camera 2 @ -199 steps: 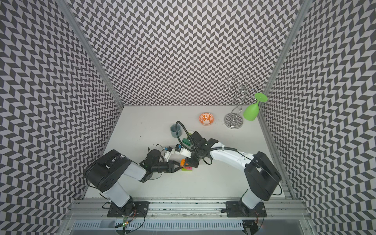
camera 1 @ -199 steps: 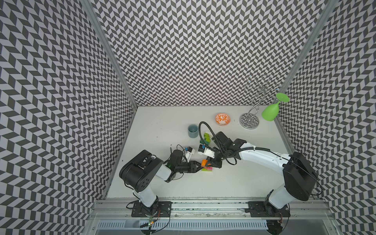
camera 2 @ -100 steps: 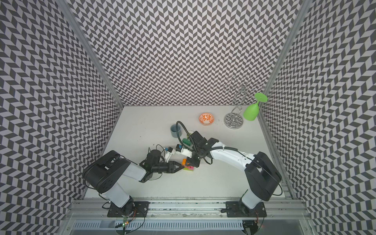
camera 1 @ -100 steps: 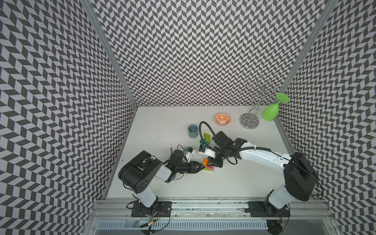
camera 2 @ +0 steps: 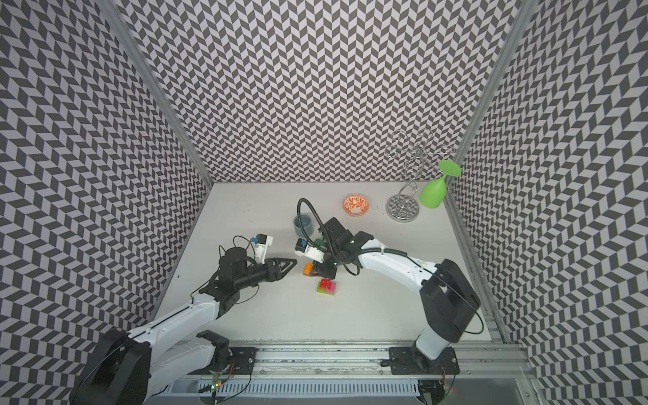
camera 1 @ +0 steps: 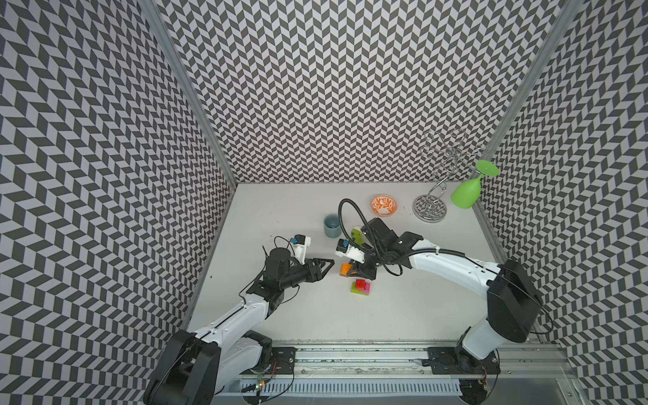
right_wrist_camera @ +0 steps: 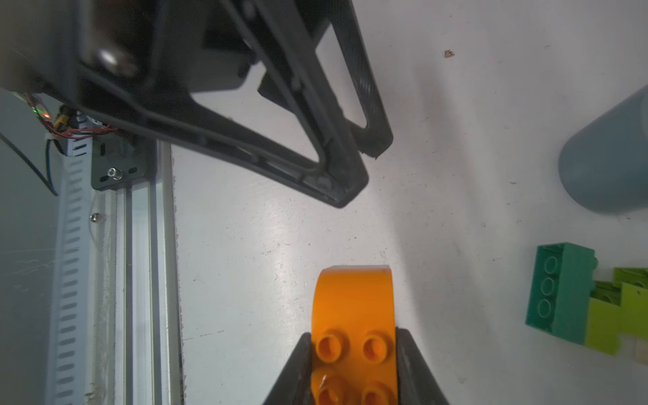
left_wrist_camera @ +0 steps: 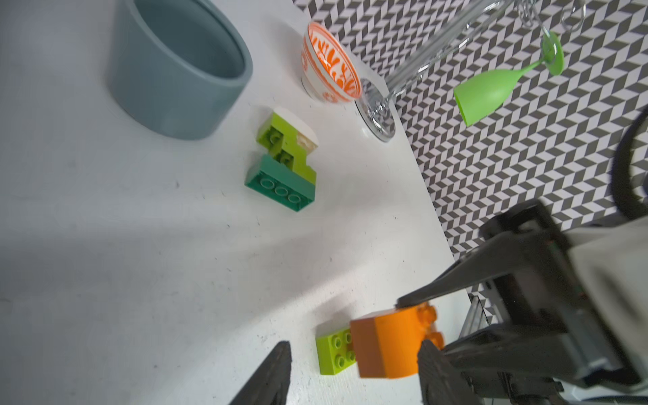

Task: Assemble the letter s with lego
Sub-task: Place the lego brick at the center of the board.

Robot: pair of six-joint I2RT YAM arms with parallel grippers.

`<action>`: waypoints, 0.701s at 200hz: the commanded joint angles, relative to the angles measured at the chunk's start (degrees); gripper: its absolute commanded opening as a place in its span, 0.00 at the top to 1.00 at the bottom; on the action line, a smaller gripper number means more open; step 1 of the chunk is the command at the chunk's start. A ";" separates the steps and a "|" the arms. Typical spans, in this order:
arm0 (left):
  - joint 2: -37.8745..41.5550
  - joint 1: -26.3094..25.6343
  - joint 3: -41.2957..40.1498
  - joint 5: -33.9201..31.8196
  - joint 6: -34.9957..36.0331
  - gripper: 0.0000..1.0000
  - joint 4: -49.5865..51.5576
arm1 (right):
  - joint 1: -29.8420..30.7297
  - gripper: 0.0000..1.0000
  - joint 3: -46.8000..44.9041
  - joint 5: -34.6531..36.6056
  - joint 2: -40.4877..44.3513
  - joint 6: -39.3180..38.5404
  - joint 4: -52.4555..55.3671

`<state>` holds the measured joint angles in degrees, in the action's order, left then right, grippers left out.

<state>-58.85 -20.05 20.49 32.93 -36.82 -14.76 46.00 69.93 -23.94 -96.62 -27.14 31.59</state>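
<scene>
Moved: L gripper (camera 1: 328, 264) has backed off twd its own side; a sec ago it sat right up against the bricks, now bare table (camera 1: 280, 210) btwn.
Orange brick (right_wrist_camera: 354, 315): mid-table, pinched in R gripper (right_wrist_camera: 354, 335), one finger on each side, studs facing the wrist cam, rounded end sticking out fwd.
R gripper: clamped on orange brick only.
L gripper: fingers spread, nothing btwn them; tips point at orange brick, apart from it.
Stack (camera 1: 361, 287): red on top, pink + lime under, on table just beside orange brick, on the rail side.
Green cluster (left_wrist_camera: 280, 168): dark green + lime + white bricks joined, lying on table btwn orange brick and cup; partly under R arm in both top views.
Cup (camera 1: 332, 226): grey-blue, upright, near green cluster.
Bowl (camera 1: 384, 204): orange-patterned, farther back.
Rack (camera 1: 429, 208): wire, far R corner; green glass (camera 1: 466, 191) hangs upside down from it.
</scene>
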 commanded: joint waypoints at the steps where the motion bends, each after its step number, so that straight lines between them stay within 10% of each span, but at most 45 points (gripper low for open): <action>1: 3.86 2.75 1.05 -2.69 1.83 0.40 9.51 | 1.96 1.00 1.79 -1.13 -4.29 1.32 -4.37; 74: 6.38 5.02 0.86 -3.31 1.57 0.38 11.59 | 4.79 0.92 3.88 0.47 -12.96 2.47 -6.42; 140: 6.48 5.29 1.30 -3.92 1.82 0.31 12.40 | 4.80 0.41 5.20 4.47 -10.06 2.88 -4.89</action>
<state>-52.84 -14.87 20.60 28.62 -35.81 -3.62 50.46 72.29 -21.71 -109.43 -24.23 27.97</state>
